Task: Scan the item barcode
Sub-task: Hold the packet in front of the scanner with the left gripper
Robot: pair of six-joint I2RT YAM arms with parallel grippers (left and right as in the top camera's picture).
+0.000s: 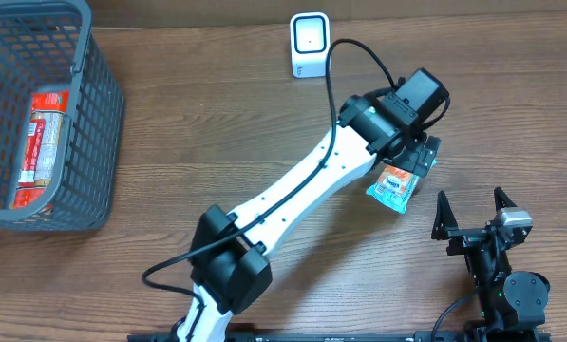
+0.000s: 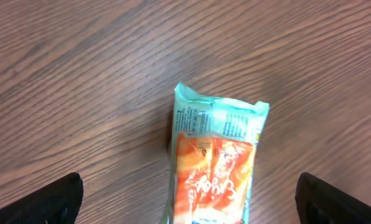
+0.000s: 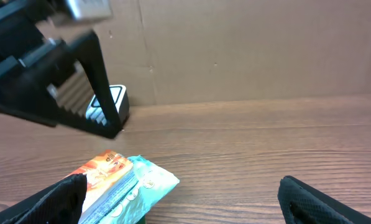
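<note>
Here we view a wooden table (image 1: 217,114) with a grey basket (image 1: 98,123) at its far left corner, holding a red pack (image 1: 46,128). The white left arm (image 1: 302,185) reaches diagonally across the table. Its left gripper (image 1: 418,161) hangs directly above the task's item, an orange and teal packet (image 1: 394,187). The right gripper (image 1: 471,201) waits near the packet, at the table's near edge. The small white scanner (image 1: 309,45) stands upright at the far edge, well apart from the packet. Both tools stand wide and hold nothing. The packet lies flat on the wood, untouched. We judge the step in hand to be the pick-up, with nothing yet presented to the scanner. The next move calls for the left jaws to descend and close across the packet's narrow width. The packet must then be lifted and its code turned toward the scanner's face. The left wrist view shows the packet's printed face, with fine print at its teal end. We cannot tell whether a barcode lies there. It also shows the fingers (image 2: 54,202) clear of the packet on both sides. The right wrist view alone shows the packet's low profile from the side. Only the overhead view gives the basket and the spacing of the whole layout.
</note>
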